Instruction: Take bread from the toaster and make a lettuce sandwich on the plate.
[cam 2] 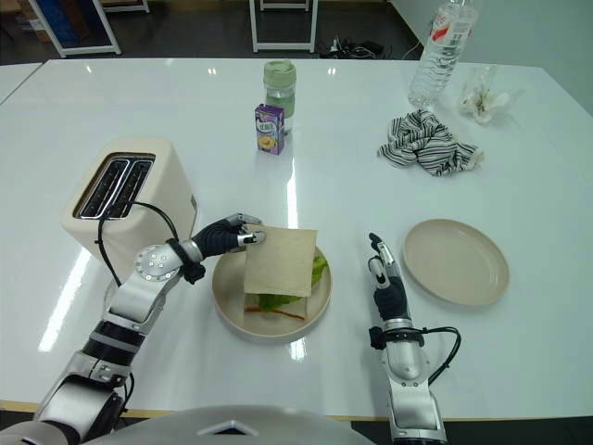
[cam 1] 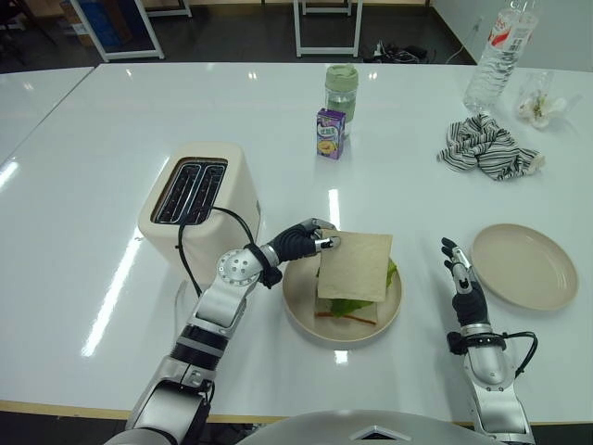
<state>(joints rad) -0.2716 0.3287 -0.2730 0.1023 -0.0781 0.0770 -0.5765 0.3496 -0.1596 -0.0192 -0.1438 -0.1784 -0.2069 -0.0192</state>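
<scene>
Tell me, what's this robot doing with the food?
The robot is assembling a sandwich. Its left hand pinches the corner of the top bread slice, which lies over lettuce on the plate next to the toaster. Its right hand is open and holds nothing, beside a second plate.

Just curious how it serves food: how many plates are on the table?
2. One plate holds the sandwich the left hand grips; the other plate lies bare, right of the right hand. None seems hidden.

Lab or office workroom: long glossy white tabletop; beyond its far edge, dark floor, metal-framed stands, loose cables.
</scene>
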